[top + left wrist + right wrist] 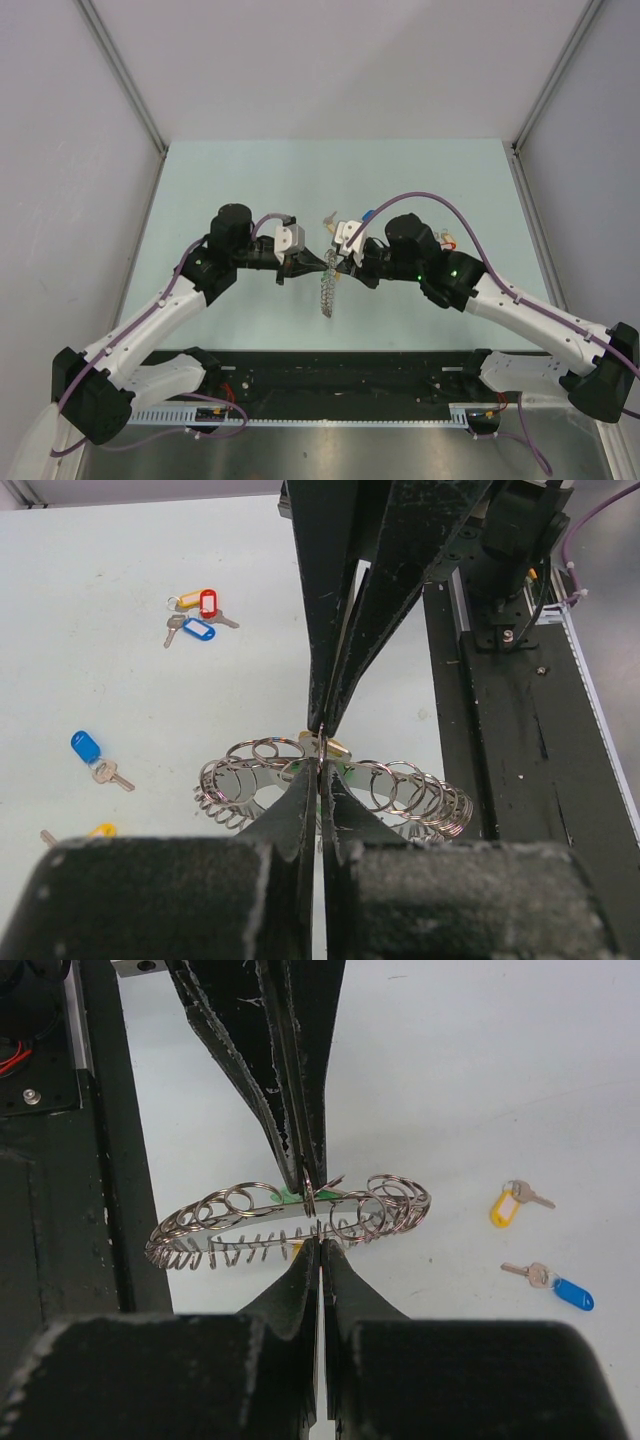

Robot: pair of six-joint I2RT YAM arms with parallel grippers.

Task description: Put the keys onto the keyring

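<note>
Above the desk (240, 180) centre, the left end effector (318, 263) and right end effector (340, 262) meet tip to tip, both pinching the keyring (328, 290) aloft, probably to steady it; keys (195, 615) lie beyond, toward the far edge.

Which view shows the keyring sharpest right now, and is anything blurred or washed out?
Top view: even light, no glare, but the keyring is small and thin between the arms. Left wrist view: keyring sharp, the left hand soft close to the lens. Right wrist view: keyring crisp too, table washed almost white, loose keys clear.
</note>
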